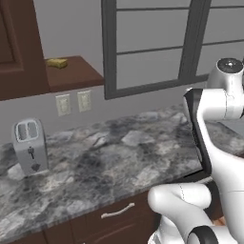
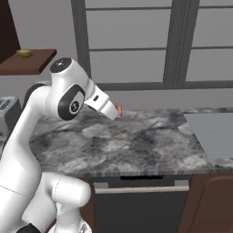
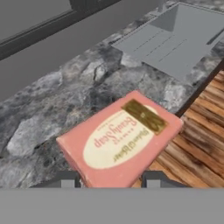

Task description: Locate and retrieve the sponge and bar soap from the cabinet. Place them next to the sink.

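Observation:
The pinkish-red bar soap (image 3: 120, 142), with a pale oval label, sits between my gripper's (image 3: 109, 179) two dark fingertips (image 3: 68, 179), which are shut on it above the dark stone counter (image 3: 52, 109). In the right base view the gripper (image 2: 116, 111) hangs over the counter with a red corner of the bar soap (image 2: 119, 109) showing at its tip. The pale grey sink (image 3: 175, 39) lies beyond it, set in the counter at the right (image 2: 214, 132). The yellow sponge (image 1: 56, 63) lies on the shelf board of the dark brown cabinet (image 1: 74, 76), far left of the hand (image 2: 23, 53).
A silver toaster (image 1: 30, 147) stands at the counter's left end. A grey-framed window (image 1: 152, 47) runs along the back wall, with two outlets (image 1: 72, 102) beside it. Below the counter are a drawer (image 1: 118, 210), a dishwasher front (image 2: 141, 205) and wooden floor (image 3: 205, 144).

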